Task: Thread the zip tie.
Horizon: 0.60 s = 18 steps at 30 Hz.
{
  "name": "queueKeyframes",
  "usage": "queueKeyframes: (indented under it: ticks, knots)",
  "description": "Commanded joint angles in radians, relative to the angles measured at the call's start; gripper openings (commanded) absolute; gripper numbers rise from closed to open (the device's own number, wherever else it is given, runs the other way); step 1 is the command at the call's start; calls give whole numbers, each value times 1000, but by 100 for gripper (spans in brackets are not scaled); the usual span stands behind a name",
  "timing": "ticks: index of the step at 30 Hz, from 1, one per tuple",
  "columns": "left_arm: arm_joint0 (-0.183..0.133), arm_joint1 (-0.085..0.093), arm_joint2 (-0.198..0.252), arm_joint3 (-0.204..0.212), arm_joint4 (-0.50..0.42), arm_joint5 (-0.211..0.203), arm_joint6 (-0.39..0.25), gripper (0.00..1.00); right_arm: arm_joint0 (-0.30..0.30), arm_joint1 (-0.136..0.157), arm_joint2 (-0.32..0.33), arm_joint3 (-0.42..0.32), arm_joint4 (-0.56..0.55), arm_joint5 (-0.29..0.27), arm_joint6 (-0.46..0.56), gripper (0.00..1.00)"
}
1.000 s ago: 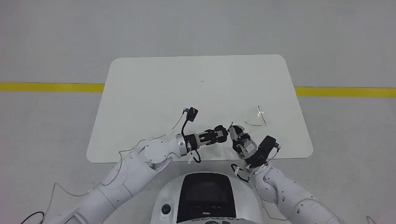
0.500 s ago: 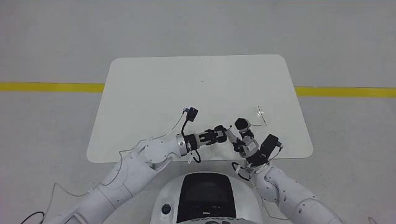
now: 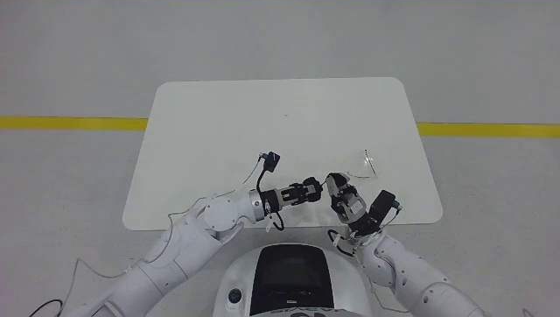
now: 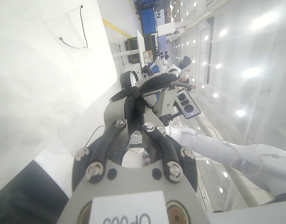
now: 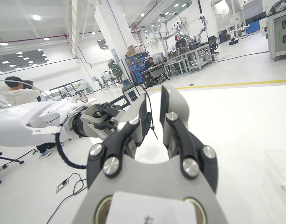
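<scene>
left tool (image 4: 133,97) pinched shut on a thin black zip tie (image 5: 149,117), tip-to-tip w/ right tool (image 5: 154,110), white tabletop (image 3: 262,124) just below both. right tool's fingers stand apart; tie's strap hangs between them, close to one finger, not clamped. can't tell if it touches. two spare ties (image 4: 82,24) lie on a clear sheet (image 4: 63,26) on the tabletop beyond the right tool, well apart from both tools.
</scene>
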<state>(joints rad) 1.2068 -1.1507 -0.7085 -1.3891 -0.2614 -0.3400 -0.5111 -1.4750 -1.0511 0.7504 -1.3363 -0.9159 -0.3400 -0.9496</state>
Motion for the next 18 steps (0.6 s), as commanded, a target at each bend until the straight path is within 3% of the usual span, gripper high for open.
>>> queueKeyframes:
  ticks: [1,17,18]
  knots:
    - [0,0,0,0,0,0,0,0,-1,0,1,0,1,0,0,0]
    - [0,0,0,0,0,0,0,0,6,-3,-20,28,12,0,-4,0]
    - [0,0,0,0,0,0,0,0,6,-3,-21,28,14,0,-7,33]
